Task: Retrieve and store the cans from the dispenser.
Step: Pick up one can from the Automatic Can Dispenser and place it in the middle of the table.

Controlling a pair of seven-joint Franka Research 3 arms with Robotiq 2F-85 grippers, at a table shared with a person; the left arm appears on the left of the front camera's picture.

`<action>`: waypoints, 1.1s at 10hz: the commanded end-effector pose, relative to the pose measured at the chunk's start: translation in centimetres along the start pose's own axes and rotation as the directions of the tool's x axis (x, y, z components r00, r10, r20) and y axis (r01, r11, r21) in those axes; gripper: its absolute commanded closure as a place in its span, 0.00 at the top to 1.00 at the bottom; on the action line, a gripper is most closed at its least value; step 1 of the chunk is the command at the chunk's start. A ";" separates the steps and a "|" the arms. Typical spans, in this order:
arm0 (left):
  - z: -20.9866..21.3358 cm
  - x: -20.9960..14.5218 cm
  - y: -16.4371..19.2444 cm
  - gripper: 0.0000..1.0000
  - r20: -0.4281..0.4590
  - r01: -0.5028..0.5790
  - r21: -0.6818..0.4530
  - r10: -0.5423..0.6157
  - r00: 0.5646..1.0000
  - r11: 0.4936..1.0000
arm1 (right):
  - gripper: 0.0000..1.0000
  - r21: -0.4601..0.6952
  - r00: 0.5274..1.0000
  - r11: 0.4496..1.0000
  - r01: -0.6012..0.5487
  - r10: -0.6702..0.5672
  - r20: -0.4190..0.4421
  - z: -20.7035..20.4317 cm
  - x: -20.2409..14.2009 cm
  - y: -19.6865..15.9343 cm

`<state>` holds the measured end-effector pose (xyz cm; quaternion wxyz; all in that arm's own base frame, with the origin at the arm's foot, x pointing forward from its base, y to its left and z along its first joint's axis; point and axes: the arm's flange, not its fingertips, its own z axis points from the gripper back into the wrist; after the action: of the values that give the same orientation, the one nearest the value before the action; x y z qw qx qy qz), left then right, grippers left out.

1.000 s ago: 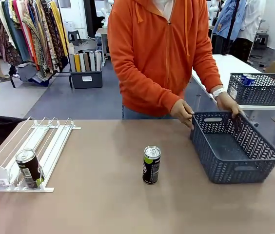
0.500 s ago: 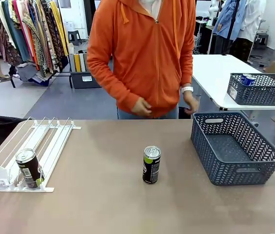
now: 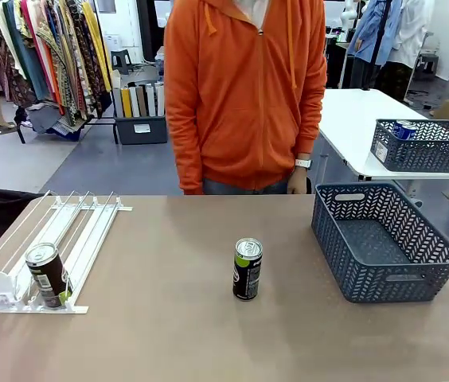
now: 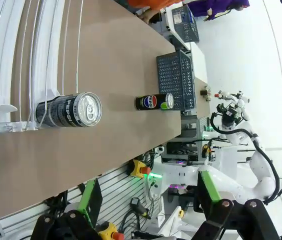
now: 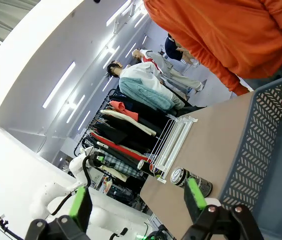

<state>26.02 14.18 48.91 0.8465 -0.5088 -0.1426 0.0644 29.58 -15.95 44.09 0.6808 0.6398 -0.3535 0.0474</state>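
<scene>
One at a time, with left gripper [image 4: 148, 192] and right gripper [image 5: 137, 200] both spread wide and empty, lift the racked can [image 3: 47, 274] at lower left of the dispenser [image 3: 89, 239], then the loose can [image 3: 247, 269] mid-frame, gripped mid-body, upright, into the basket [image 3: 400, 288] at right.

Dispenser [image 3: 89, 223] left, basket [image 3: 392, 285] right, person [image 3: 244, 95] behind the desk [image 3: 169, 334].
The dispenser lies along the desk's left side, and one can [image 3: 48, 275] stands in a lane at its near end. A second can [image 3: 247, 269] stands upright near the desk's middle, well apart from dispenser and basket. The person stands behind the far edge. Farther back on the right, a side table [image 3: 352, 119] carries another basket [image 3: 423, 155] with a third can [image 3: 404, 129] in it.
</scene>
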 end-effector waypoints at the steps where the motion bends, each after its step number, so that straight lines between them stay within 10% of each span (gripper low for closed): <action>1: 0.1 0.0 -0.1 1.00 0.006 0.013 -0.024 -0.013 1.000 1.000 | 1.00 0.011 1.000 1.000 0.009 -0.009 0.017 -0.3 0.4 0.4; 4: 0.1 -0.1 0.0 1.00 0.000 -0.003 -0.002 0.003 1.000 1.000 | 1.00 0.011 1.000 1.000 0.009 -0.009 0.017 -0.3 0.4 0.4; 6: -0.9 0.3 -3.5 1.00 -0.061 -0.063 0.253 0.081 0.995 0.965 | 1.00 0.011 1.000 1.000 0.009 -0.009 0.017 -0.3 0.4 0.4; 8: -5.2 0.8 -8.4 1.00 -0.150 0.070 0.688 0.047 0.988 0.723 | 1.00 0.011 1.000 1.000 0.009 -0.009 0.017 -0.3 0.4 0.4; 11: -12.8 2.0 -13.5 1.00 -0.302 0.303 0.830 -0.080 0.950 0.468 | 1.00 0.011 1.000 1.000 0.009 -0.009 0.017 -0.3 0.4 0.4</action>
<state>29.55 -2.03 55.70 0.9945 -0.0789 -0.0679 0.0135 29.58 -15.94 44.10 0.6808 0.6398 -0.3534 0.0476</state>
